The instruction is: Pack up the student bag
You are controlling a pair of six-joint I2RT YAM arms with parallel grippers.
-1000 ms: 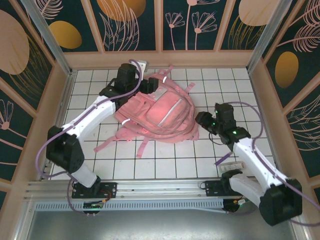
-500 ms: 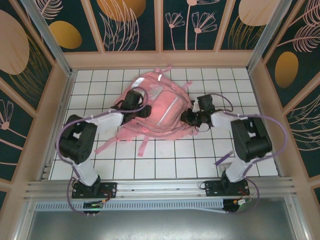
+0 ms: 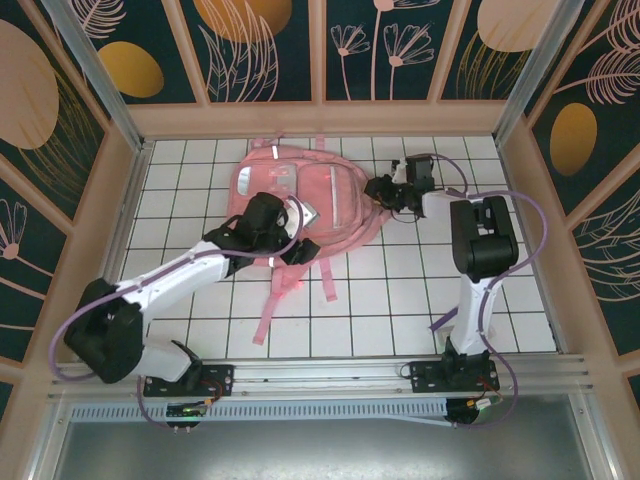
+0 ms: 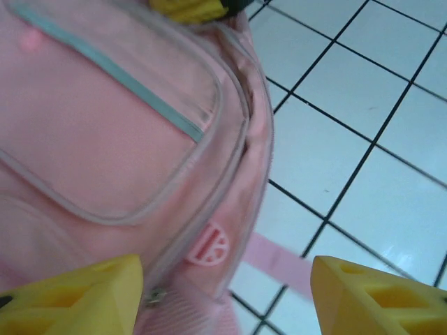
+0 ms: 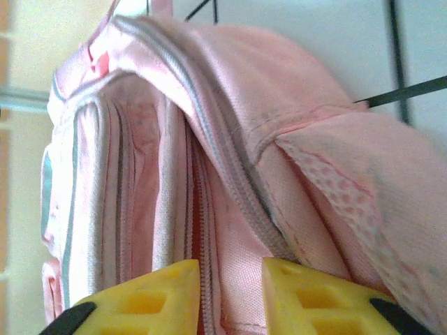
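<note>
The student bag (image 3: 335, 195), pink with pale reflective strips, lies on the tiled table toward the back. Its loose straps (image 3: 275, 300) trail toward the front. My left gripper (image 3: 298, 250) sits at the bag's near edge. In the left wrist view it (image 4: 223, 300) is open, with the bag's lower corner and round logo (image 4: 209, 244) between widely spread yellow fingers (image 4: 77, 293). My right gripper (image 3: 380, 190) is at the bag's right side. The right wrist view shows it (image 5: 230, 300) partly open in front of a fold of bag fabric (image 5: 237, 230) beside a zipper.
The white tiled table (image 3: 420, 310) has free room in front and to the right of the bag. Wooden walls (image 3: 320, 118) close the back and both sides. A metal rail (image 3: 320, 372) runs along the near edge by the arm bases.
The bag has slid toward the back and turned, its straps now trailing forward. My right gripper followed it back and left. My left arm stretched out to the bag's near edge.
</note>
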